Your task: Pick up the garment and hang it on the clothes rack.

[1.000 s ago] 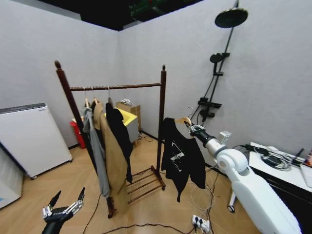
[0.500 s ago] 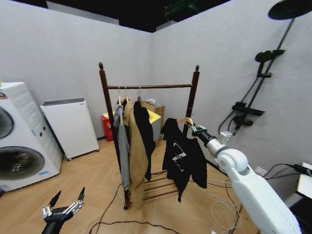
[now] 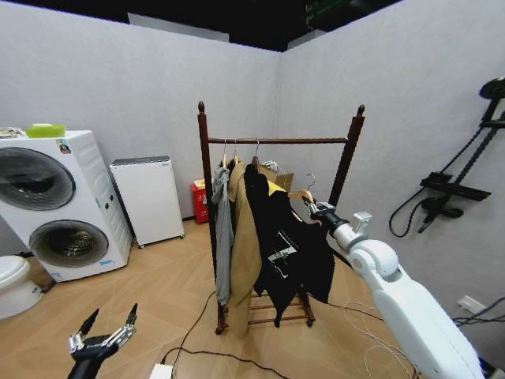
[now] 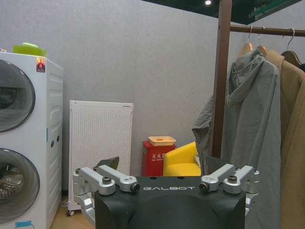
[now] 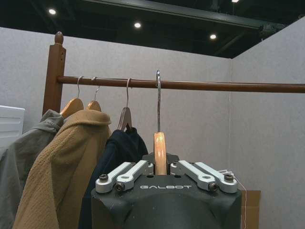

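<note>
The head camera has swung left since a second ago, bringing a washing machine [image 3: 55, 205] into view. The right gripper [image 3: 316, 210], fingers clenched on the black jacket's [image 3: 296, 253] wooden hanger [image 5: 160, 152], holds it just beside the clothes rack [image 3: 276, 140]. The left gripper [image 3: 102, 341] hangs low, fingers spread.

grey walls [image 3: 142, 87]; wooden floor [image 3: 150, 300]; perhaps stacked washers [image 3: 55, 205]

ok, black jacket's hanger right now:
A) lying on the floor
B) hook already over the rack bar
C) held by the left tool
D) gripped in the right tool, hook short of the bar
D: the right tool is clamped on the wooden hanger of the black jacket, its hook not yet over the rack bar.
</note>
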`<state>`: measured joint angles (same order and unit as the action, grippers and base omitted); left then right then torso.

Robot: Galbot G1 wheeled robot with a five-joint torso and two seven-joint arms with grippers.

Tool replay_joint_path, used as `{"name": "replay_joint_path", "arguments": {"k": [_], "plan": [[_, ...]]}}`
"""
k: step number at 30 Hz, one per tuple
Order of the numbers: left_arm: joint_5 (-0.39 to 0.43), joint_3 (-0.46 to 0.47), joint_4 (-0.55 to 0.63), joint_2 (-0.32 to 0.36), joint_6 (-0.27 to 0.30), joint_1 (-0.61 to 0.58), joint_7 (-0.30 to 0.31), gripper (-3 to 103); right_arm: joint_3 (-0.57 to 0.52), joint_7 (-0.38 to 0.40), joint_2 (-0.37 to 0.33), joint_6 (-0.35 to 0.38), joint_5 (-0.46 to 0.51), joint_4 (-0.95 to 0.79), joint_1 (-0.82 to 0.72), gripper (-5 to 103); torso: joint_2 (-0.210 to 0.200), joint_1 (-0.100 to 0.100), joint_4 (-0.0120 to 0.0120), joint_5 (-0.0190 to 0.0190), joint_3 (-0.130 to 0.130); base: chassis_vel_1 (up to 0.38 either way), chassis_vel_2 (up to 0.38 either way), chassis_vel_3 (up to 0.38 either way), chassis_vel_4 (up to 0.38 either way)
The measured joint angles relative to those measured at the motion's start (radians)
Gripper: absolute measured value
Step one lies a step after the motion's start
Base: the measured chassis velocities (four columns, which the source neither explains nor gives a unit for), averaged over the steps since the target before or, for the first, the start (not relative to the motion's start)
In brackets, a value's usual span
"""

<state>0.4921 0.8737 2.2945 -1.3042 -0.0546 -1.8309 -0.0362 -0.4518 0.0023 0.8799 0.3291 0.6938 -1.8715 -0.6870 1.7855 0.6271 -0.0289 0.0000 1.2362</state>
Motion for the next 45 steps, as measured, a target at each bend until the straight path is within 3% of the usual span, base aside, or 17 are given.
{"name": "replay_joint_path", "arguments": {"k": [22, 28, 36, 45], "plan": [[0.0, 0.0, 0.0, 0.0, 0.0, 0.0, 0.0, 100, 0.032, 0.0, -0.016, 0.028, 0.012, 0.027, 0.062, 10, 0.0, 0.001, -0.0002, 0.0001, 0.0, -0.067, 0.071, 0.073, -0.065], [0.0, 0.0, 0.0, 0.0, 0.0, 0.0, 0.0, 100, 0.095, -0.023, -0.029, 0.036, 0.019, 0.109, 0.188, 10, 0.0, -0.001, 0.0, 0.0001, 0.0, 0.04, -0.031, -0.036, 0.017], [0.0, 0.0, 0.0, 0.0, 0.0, 0.0, 0.0, 100, 0.274, -0.039, -0.035, 0.05, 0.06, 0.286, 0.5, 10, 0.0, 0.0, 0.0002, -0.0003, 0.0, 0.0, 0.0, 0.0, 0.0], [0.0, 0.0, 0.0, 0.0, 0.0, 0.0, 0.0, 100, 0.46, 0.058, -0.002, 0.149, 0.131, 0.376, 0.708, 10, 0.0, 0.0, 0.0001, -0.0002, 0.0, 0.0, 0.0, 0.0, 0.0]]}}
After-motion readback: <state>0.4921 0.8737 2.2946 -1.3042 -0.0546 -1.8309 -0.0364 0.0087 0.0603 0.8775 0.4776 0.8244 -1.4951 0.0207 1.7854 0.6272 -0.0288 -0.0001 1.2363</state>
